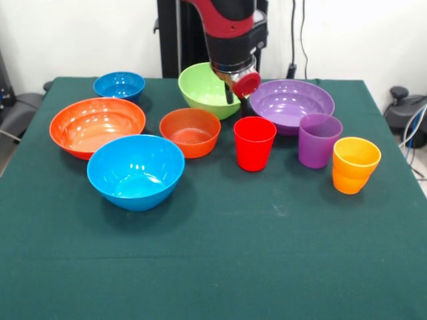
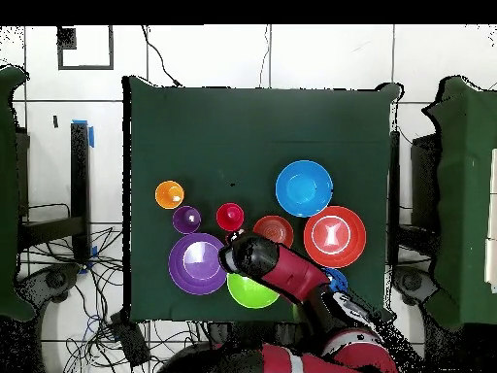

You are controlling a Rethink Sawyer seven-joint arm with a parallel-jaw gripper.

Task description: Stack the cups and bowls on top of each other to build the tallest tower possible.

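Observation:
My gripper [image 1: 237, 99] hangs low between the lime green bowl [image 1: 203, 89] and the wide purple bowl [image 1: 291, 103], just behind the red cup [image 1: 254, 143]. It is open and holds nothing. The purple cup [image 1: 319, 139] and the orange cup [image 1: 355, 164] stand right of the red one. A small orange bowl [image 1: 190, 131], a deep light blue bowl [image 1: 135, 170], a wide orange-red bowl [image 1: 97, 125] and a small dark blue bowl [image 1: 119, 85] sit to the left. Every piece stands alone and upright. From overhead, the arm covers part of the dark blue bowl [image 2: 336, 280].
All pieces rest on a dark green tablecloth [image 1: 220, 260]; its near half in the front view is bare. Cables and black stands lie off the table's sides in the overhead view.

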